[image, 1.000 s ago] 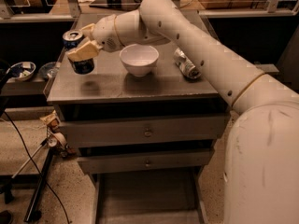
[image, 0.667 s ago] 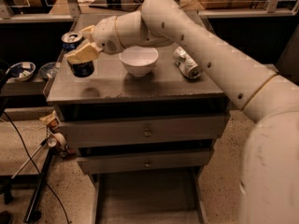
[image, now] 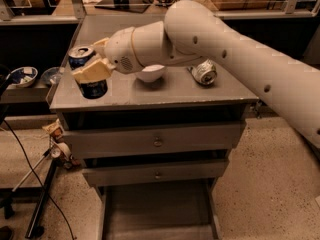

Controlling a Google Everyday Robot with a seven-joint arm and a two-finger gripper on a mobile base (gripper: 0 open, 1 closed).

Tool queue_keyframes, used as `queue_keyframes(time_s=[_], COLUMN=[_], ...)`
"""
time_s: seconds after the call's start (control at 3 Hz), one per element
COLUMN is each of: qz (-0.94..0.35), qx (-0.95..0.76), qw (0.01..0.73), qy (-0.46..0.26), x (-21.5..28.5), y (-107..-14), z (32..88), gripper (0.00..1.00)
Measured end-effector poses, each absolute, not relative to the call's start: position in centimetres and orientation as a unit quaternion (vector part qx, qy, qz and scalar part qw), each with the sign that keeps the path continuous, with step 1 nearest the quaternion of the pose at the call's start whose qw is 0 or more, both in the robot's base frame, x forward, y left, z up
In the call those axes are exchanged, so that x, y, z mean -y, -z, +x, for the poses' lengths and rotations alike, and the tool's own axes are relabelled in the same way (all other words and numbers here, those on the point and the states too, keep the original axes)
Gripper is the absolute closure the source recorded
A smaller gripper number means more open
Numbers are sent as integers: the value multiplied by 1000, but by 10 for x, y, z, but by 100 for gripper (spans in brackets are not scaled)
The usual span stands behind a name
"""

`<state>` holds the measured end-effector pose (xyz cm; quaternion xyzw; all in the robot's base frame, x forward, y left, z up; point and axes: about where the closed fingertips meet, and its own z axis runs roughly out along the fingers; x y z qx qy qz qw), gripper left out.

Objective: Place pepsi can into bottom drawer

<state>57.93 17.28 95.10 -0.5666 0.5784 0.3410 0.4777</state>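
The pincer (image: 86,63) is gripping the pepsi can (image: 94,89) in the upper left of the frame. One cream finger (image: 92,70) is lying across the can's front and the other is tucked behind its silver top. The can is leaning slightly at the left front corner of the counter (image: 175,91). Its base is hanging above the surface.

Just to the right, a white bowl (image: 152,74) is peeking out from under the arm (image: 240,54). Farther right, a dented can (image: 204,73) is lying on its side. Below, the two upper drawers (image: 157,141) are sitting nearly shut, while the bottom drawer (image: 155,211) is lying pulled open at the lower middle of the frame.

Doing this step well probably means keeping the can clear of the counter and drawing it out past the counter's front edge before lowering it. That way it is passing in front of the upper drawers rather than knocking them. Because the can is leaning in the grip, a slow descent looks wise. Release seems best held back until the base is resting flat between the drawer's side rails.
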Motion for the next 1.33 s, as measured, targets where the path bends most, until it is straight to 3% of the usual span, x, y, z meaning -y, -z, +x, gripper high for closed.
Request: queue_keyframes(time_s=[0.67,1.33], qz=[-569,-522], qx=[-581,-612], qw=[472,503], qy=[-340,-315], x=[-173,-156], y=[-944,-947], z=[575,535], gripper=[100,100])
